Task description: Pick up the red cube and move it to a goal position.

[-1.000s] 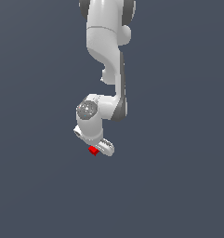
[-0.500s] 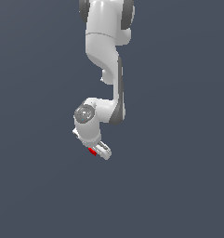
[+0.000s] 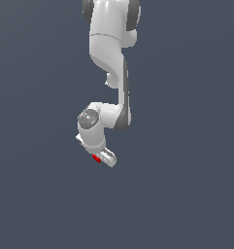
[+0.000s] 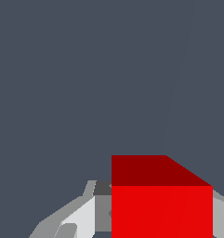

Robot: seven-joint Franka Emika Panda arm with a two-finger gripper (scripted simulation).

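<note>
The red cube (image 3: 96, 158) shows as a small red sliver under the white hand of the arm, in the middle of the exterior view. My gripper (image 3: 102, 159) is shut on it, the white fingers (image 3: 108, 157) hiding most of it. In the wrist view the red cube (image 4: 161, 200) looms large between the grey-white fingers (image 4: 81, 218), with its top and front faces showing. The cube sits on the plain surface, not yet lifted.
A flat dark grey-blue surface (image 3: 186, 194) fills both views. The white arm (image 3: 111, 53) comes down from the top of the exterior view. No other objects or goal marker show.
The hand has shifted slightly toward the exterior view's left and down over the red cube, so less of the cube shows than a second ago.
</note>
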